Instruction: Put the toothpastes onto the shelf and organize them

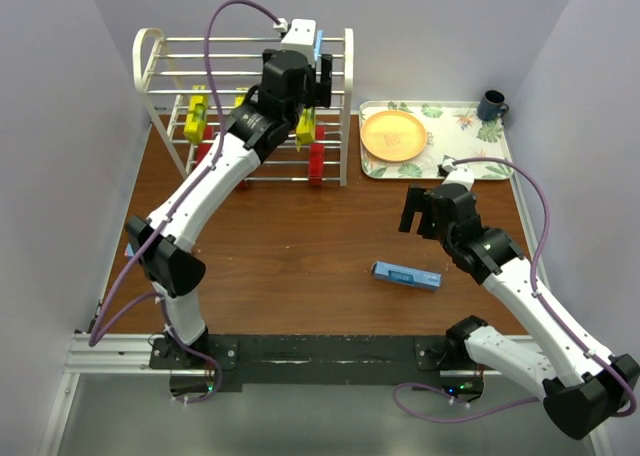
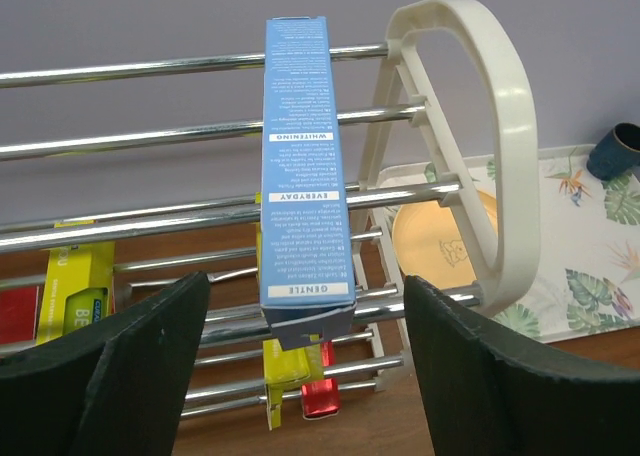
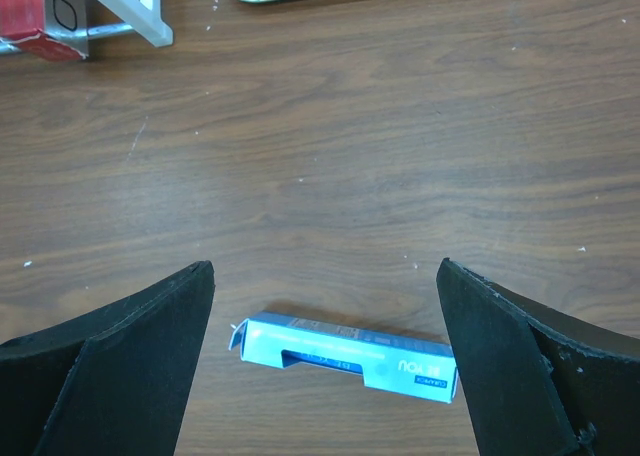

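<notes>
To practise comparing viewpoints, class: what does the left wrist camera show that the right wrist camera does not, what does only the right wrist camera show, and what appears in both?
Only the left wrist view: a light blue carton resting across the bars of the shelf, yellow cartons lower down, an orange plate and a dark mug. Only the right wrist view: another light blue carton lying flat on the table, seen between the open jaws. Both: a red carton, the floral tray and the table.
</notes>
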`<state>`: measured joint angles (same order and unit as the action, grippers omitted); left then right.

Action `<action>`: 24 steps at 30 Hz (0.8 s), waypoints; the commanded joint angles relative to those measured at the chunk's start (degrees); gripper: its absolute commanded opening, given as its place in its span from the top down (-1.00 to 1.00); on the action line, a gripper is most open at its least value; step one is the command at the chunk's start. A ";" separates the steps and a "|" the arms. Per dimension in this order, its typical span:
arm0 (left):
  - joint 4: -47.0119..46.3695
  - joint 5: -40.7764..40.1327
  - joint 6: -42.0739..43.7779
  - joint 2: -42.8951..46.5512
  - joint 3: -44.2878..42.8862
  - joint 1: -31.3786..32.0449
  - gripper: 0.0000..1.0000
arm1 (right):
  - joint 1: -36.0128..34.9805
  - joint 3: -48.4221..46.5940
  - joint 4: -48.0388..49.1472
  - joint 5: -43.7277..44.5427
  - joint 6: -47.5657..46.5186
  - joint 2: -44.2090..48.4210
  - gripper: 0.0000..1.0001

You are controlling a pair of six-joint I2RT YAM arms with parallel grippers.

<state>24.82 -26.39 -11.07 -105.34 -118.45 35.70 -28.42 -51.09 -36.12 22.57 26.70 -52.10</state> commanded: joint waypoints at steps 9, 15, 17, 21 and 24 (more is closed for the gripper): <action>-18.11 17.74 10.17 24.02 24.71 -0.28 -0.92 | 0.21 -2.08 -4.57 1.78 1.51 2.00 -0.97; -20.59 38.11 19.75 36.24 41.59 -0.28 -0.99 | 0.13 -3.66 -4.49 4.06 2.04 3.14 -0.96; -21.91 43.15 21.34 40.37 46.36 -0.28 -0.99 | 0.21 -4.54 -3.96 4.59 1.43 3.58 -0.96; -23.67 56.08 23.55 44.60 57.60 -0.20 -0.99 | 0.12 -5.86 -3.35 4.77 -0.15 3.32 -0.96; -26.20 62.66 24.42 45.31 63.75 -0.11 -1.00 | 0.21 -6.39 -3.17 4.51 -0.59 2.70 -0.96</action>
<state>3.86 21.10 9.37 -61.10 -61.82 35.68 -28.42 -54.76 -40.71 25.39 27.20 -49.10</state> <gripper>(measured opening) 0.996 0.982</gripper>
